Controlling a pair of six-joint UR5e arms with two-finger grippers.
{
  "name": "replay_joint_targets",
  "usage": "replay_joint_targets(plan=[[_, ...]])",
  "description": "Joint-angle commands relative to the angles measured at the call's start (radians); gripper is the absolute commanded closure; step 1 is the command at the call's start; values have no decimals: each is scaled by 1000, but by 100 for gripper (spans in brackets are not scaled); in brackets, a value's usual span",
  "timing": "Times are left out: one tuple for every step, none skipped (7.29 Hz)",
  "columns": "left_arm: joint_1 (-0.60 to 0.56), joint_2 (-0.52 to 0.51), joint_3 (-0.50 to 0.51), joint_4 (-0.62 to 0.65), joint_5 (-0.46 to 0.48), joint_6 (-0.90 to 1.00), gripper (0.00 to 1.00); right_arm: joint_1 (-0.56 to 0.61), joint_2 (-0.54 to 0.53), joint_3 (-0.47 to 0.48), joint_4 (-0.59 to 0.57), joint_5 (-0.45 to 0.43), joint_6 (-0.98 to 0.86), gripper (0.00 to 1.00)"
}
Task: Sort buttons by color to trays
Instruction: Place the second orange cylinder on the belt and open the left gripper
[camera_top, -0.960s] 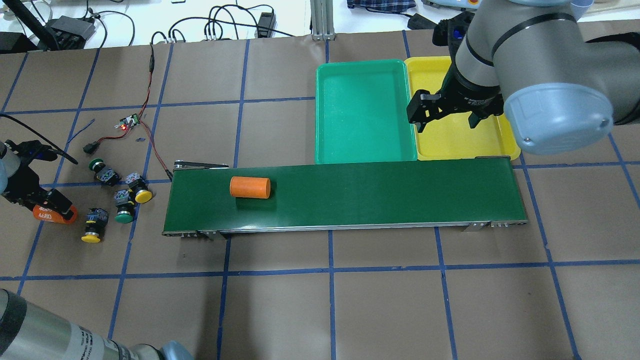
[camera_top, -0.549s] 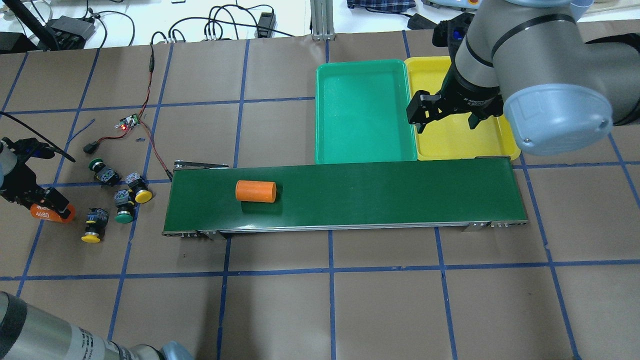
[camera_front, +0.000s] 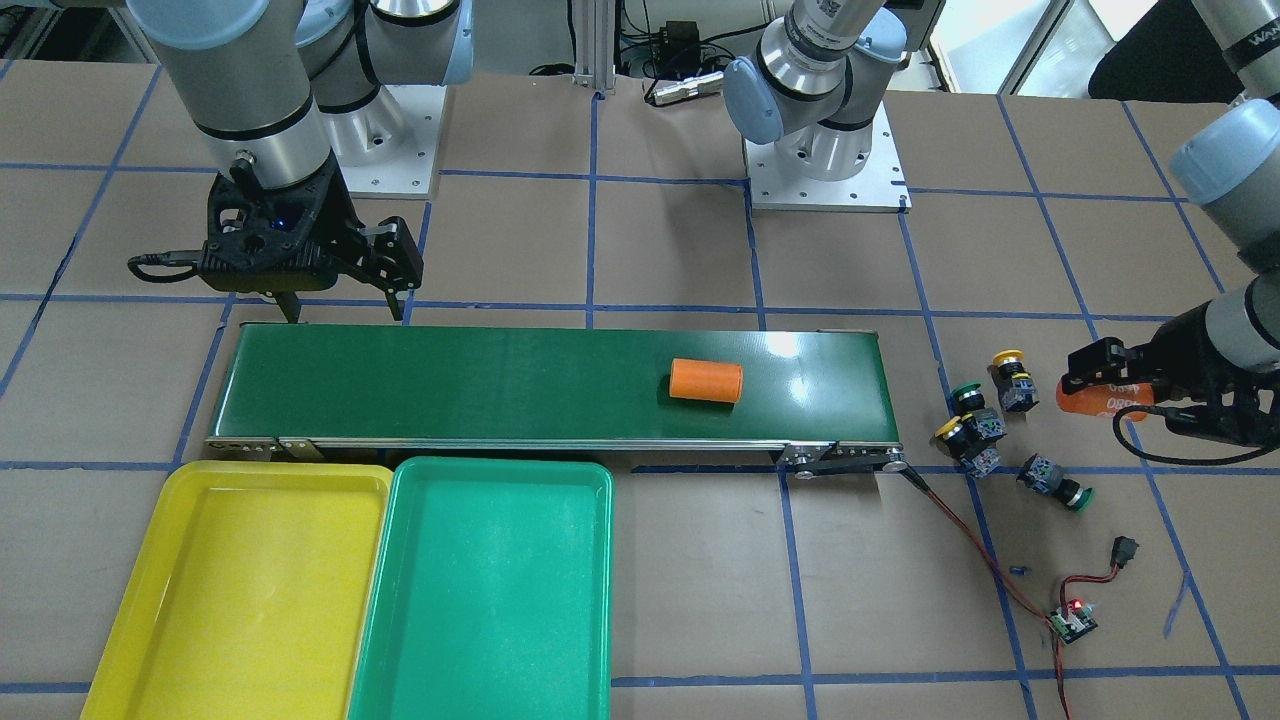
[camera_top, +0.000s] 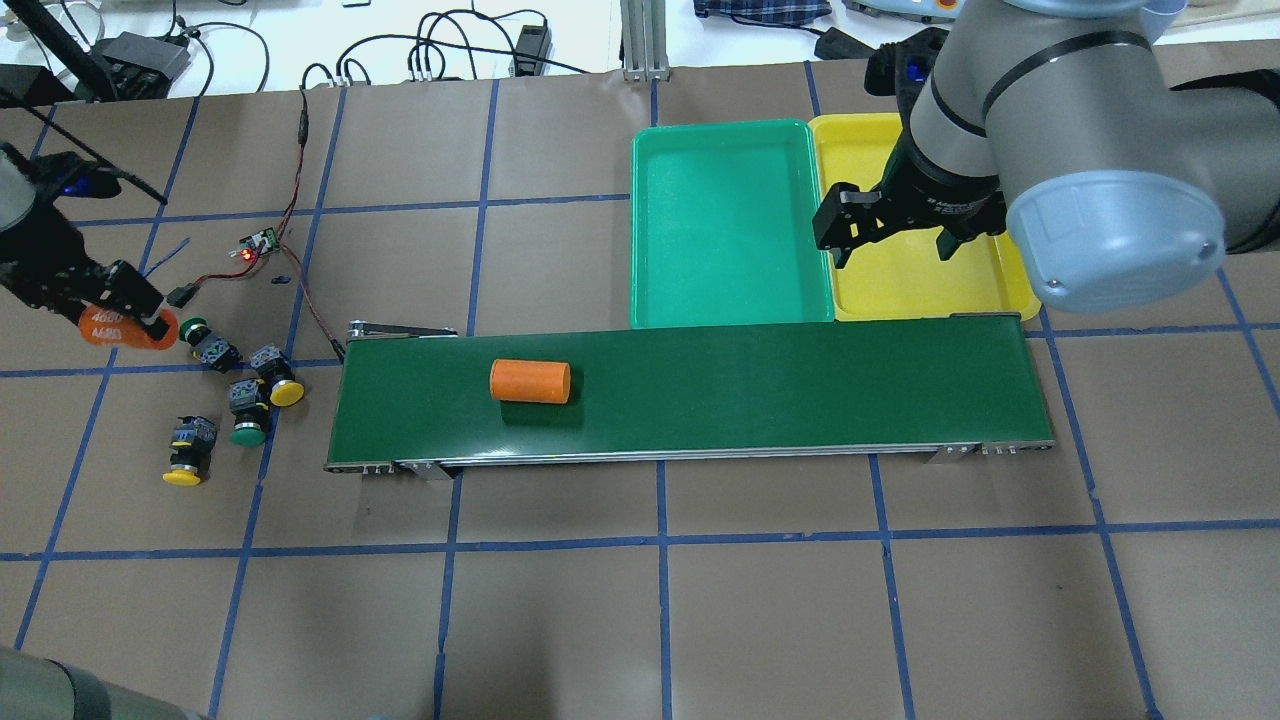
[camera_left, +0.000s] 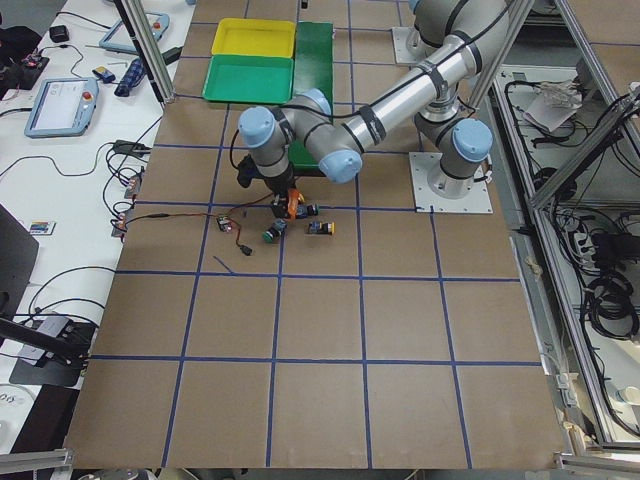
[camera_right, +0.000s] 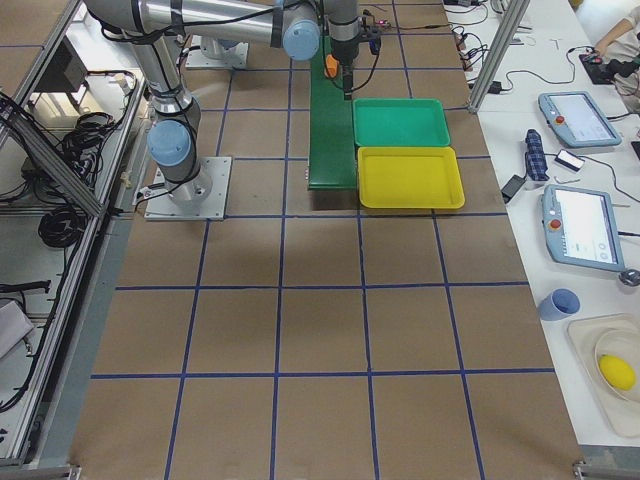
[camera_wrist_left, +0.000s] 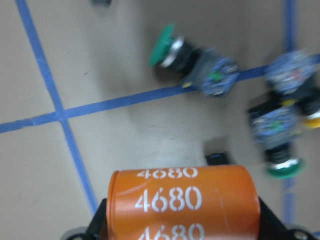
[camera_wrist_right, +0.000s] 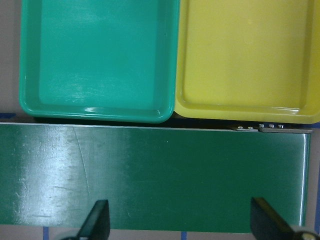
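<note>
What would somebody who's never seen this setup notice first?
The long dark green conveyor belt across the middle, with a plain orange cylinder lying on it. Next, the green tray and yellow tray, side by side and both empty, beside the belt's right end. On the robot's left, the left end effector grips a 4680 cylinder near the four buttons.

Overhead and front cameras face each other across the table (camera_top: 700, 620), sharing the conveyor belt (camera_top: 800, 390); wrist cameras look down closely.
</note>
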Motion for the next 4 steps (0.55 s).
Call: replay_joint_targets(plan=[[-177,31,-3,-58,-44,-258,100,0,0,0,1,0,1,0],[-249,30,-22,-52,-41,-361,100,0,0,0,1,0,2,0],[-294,22,-56,-45,-41,-412,100,0,0,2,1,0,1,0],[-308,22,-87,-27,-41,-414,100,0,0,2,1,-1,2,0]])
